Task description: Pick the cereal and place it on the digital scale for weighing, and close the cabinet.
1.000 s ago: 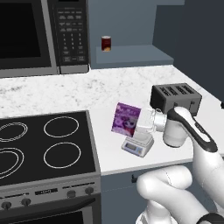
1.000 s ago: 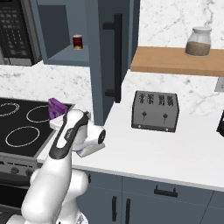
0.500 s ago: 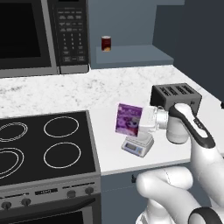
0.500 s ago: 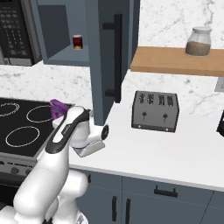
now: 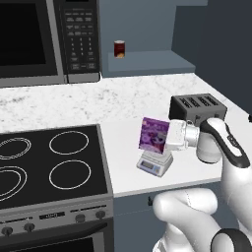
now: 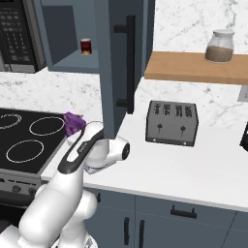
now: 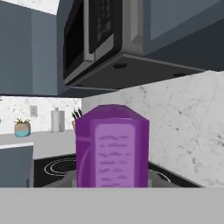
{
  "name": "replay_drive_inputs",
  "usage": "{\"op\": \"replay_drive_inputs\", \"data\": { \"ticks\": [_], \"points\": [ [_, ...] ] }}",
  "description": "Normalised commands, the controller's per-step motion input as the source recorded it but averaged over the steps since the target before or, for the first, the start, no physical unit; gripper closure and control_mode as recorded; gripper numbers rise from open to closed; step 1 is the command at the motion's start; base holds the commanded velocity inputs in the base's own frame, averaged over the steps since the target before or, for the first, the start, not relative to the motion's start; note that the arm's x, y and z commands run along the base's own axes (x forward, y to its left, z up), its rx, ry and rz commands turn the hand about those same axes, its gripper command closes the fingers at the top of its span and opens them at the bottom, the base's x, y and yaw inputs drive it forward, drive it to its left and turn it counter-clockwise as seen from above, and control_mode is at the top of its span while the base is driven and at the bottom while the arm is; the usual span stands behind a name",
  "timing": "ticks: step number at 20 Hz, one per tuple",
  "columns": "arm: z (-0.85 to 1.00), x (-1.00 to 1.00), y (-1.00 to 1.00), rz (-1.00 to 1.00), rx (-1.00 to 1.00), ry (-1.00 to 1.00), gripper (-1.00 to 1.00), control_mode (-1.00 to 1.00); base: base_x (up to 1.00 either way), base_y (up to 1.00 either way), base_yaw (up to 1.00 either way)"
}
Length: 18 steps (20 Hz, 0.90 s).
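**A:** Where is the cereal [image 5: 153, 133] right now?

**B:** It is held upright in the air behind the digital scale [image 5: 154, 162], not yet over its top plate. The scale sits on the white counter [image 5: 147, 103], just beside the right edge of the black stovetop [image 5: 49, 157], with the black toaster [image 5: 197, 108] behind it and to the right.

**A:** And the gripper [image 5: 170, 136]?

**B:** It reaches in from the toaster side of the scale, its jaws clamped on the box's right edge. It is as tightly shut as the box allows.

**A:** What could go wrong?

**B:** The box is tall, thin and still to be set on end on a small plate. In my judgement, if the jaws part while it is tilted or not fully down, it may tip off the scale toward the stovetop. Pulling the fingers back sideways could drag it over too.

**A:** Anything else?

**B:** The cabinet [image 6: 123, 63] up and behind the scale is open, a dark red can [image 5: 119, 48] on its shelf. Its door hangs out above the counter, so the arm rising from the scale could strike its edge.
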Motion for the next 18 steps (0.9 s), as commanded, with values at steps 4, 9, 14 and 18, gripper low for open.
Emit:
{"op": "replay_drive_inputs", "data": {
  "ticks": [4, 9, 14, 18],
  "points": [
    [-0.01, 0.0, -0.31, 0.0, 0.0, -0.02, 1.0, -1.0, 0.0, 0.0, 0.0],
    [0.0, 0.0, -0.27, -0.01, 0.0, 0.0, 1.0, -1.0, 0.0, 0.0, 0.0],
    [-0.04, 0.07, -0.23, 0.0, 0.0, -0.01, 1.0, -1.0, 0.0, 0.0, 0.0],
    [-0.14, 0.18, -0.2, 0.0, 0.0, -0.01, 1.0, -1.0, 0.0, 0.0, 0.0]
  ]
}}
